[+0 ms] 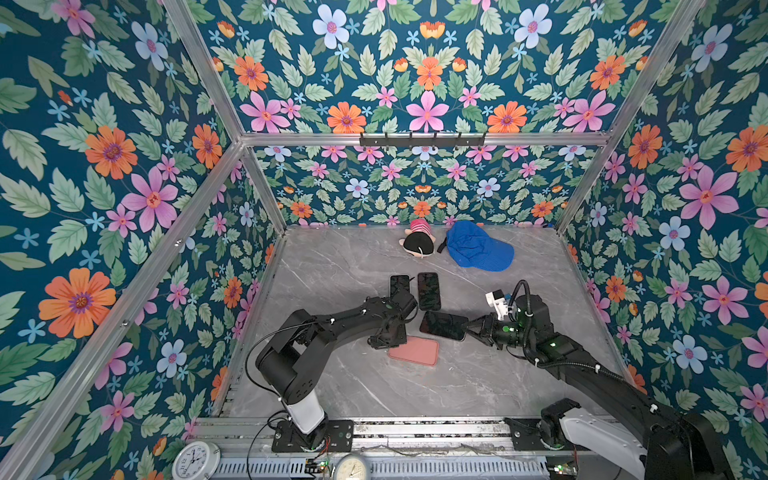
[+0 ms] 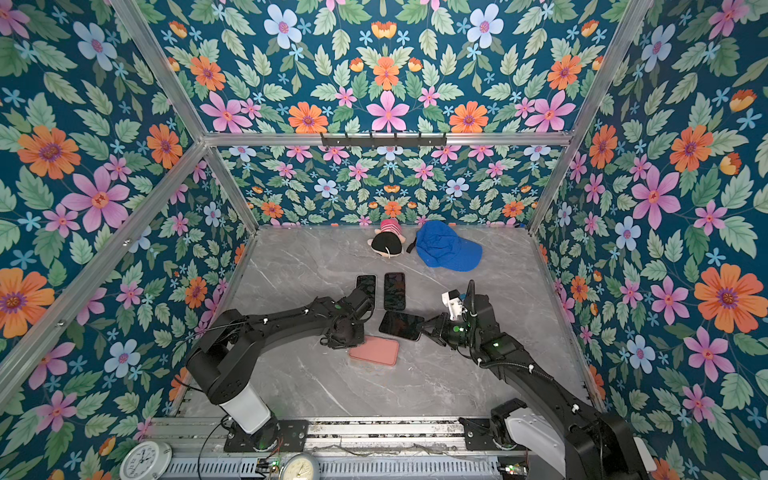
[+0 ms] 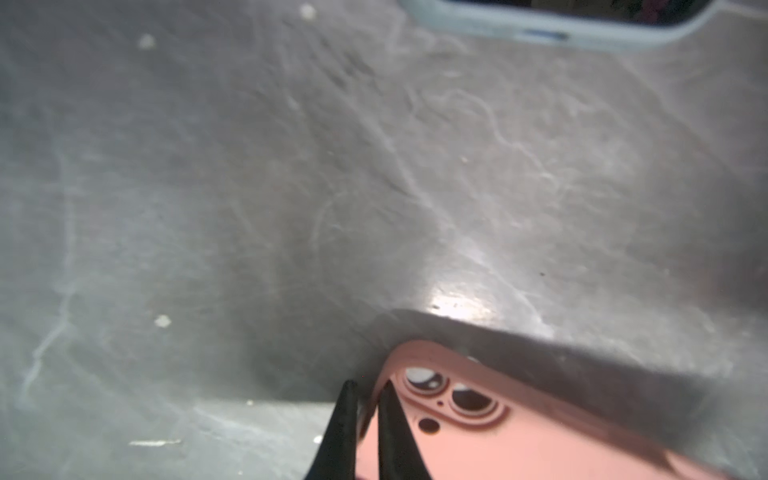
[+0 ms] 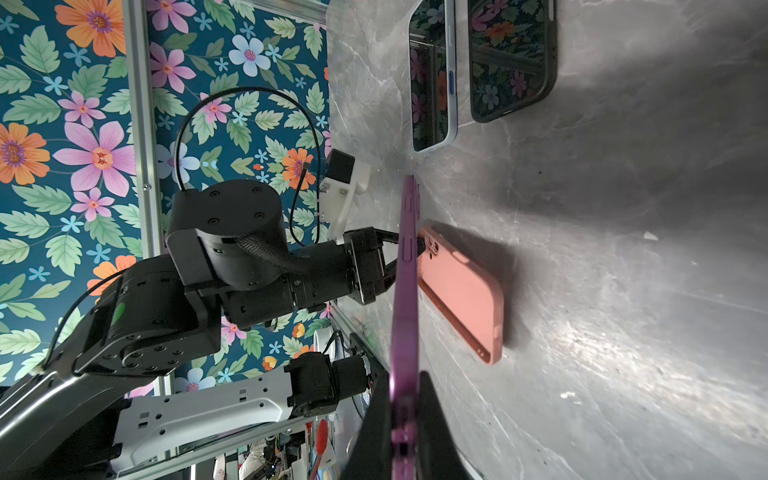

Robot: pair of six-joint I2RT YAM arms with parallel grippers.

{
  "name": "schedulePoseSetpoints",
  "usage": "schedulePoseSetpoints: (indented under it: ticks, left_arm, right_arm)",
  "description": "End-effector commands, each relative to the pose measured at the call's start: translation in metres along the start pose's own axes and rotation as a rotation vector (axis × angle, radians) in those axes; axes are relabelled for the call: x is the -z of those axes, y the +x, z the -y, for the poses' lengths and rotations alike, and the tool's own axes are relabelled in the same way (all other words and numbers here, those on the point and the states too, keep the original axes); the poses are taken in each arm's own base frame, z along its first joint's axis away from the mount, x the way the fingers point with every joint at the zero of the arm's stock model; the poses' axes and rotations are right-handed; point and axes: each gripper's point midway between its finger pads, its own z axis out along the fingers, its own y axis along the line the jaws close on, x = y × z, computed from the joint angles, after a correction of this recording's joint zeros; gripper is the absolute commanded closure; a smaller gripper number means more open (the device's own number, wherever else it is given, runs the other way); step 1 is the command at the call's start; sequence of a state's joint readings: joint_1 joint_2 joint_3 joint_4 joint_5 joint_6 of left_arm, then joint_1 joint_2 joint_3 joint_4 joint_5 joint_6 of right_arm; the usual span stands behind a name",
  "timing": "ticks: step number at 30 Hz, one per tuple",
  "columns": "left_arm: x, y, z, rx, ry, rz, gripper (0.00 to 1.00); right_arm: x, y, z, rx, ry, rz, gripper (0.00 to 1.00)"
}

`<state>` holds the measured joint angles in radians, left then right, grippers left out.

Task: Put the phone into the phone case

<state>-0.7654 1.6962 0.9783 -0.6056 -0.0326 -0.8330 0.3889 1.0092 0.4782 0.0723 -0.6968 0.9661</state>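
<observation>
You see pink case (image 3: 498,449) at left claw (image 3: 368,388), purple-edged phone (image 4: 405,270) in right claw (image 4: 407,386), grey marbled table (image 1: 374,386), floral walls (image 1: 415,83).

phone (image 1: 444,325) just behind case (image 1: 414,351), cap (image 1: 478,245) far behind

Dark teal walls (image 1: 104,166) printed with pink, orange and pale blue flowers and green leaves close in three sides, braced by aluminium framing (image 1: 200,62). A black hook rail (image 1: 422,141) sits on the back crossbar. The desk (image 1: 332,257) is glossy grey veined marble. A white clock (image 1: 195,461) and a beige clock (image 1: 352,467) lie just past its near edge.
</observation>
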Motion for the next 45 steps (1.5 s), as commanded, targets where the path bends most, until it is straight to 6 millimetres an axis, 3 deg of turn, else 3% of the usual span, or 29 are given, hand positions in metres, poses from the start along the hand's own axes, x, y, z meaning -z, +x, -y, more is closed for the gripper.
schedulePoseSetpoints:
  ticks: [1,12,25,33,45]
  left_arm:
    - [0.001,0.004,-0.016,0.044,-0.060,0.002,0.86]
    - [0.007,0.008,-0.006,0.088,0.058,0.015,0.70]
    - [0.024,-0.007,-0.008,0.222,0.407,0.055,0.51]
    - [0.020,-0.010,-0.004,0.239,0.482,0.039,0.49]
    - [0.014,-0.008,-0.005,0.255,0.509,0.029,0.49]
  right_arm:
    - [-0.001,-0.003,-0.015,0.041,-0.062,-0.008,1.00]
    - [-0.011,0.012,-0.015,0.052,-0.117,-0.126,1.00]
    - [-0.039,0.015,-0.008,0.082,-0.139,-0.299,1.00]
    - [-0.065,0.018,-0.003,0.061,-0.144,-0.363,1.00]
    - [-0.085,0.020,0.013,0.031,-0.121,-0.412,1.00]
